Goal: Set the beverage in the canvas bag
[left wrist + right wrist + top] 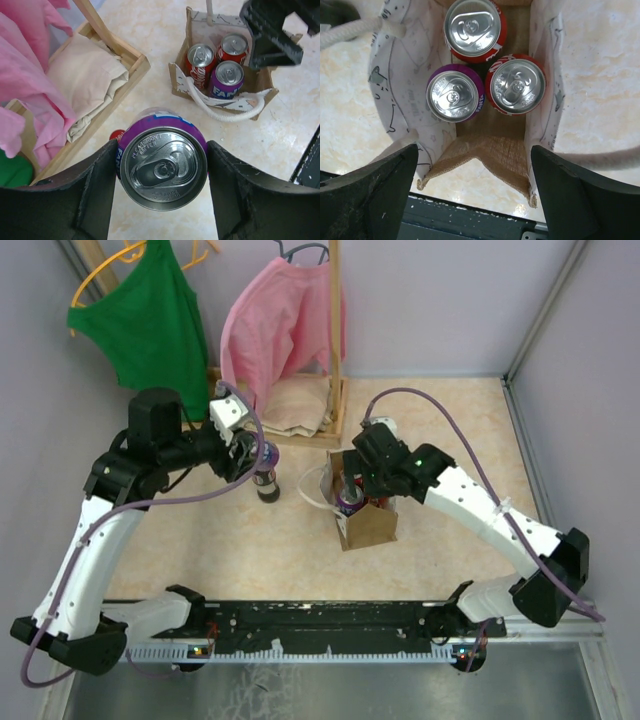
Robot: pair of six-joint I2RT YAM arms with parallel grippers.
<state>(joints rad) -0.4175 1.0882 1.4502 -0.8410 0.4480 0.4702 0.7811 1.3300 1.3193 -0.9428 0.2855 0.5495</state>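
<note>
The purple Fanta can [162,167] is tilted, clamped between the jaws of the left gripper [163,192]. It sits left of the canvas bag [367,526], which is mid-tabletop [455,425]. Expect a collision: the right gripper [477,192] hangs wide and empty over the bag mouth. Three cans [516,86] leave you one free slot.

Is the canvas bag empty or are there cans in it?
Not empty: the canvas bag holds two red cans and one purple can, upright.

On the counter [440,440], the canvas bag [370,527] sits right of centre with three cans [515,86] inside. Left of it is a fourth can [163,171], within the left claw [162,165]. A wooden rack [120,47] lies farther back.
</note>
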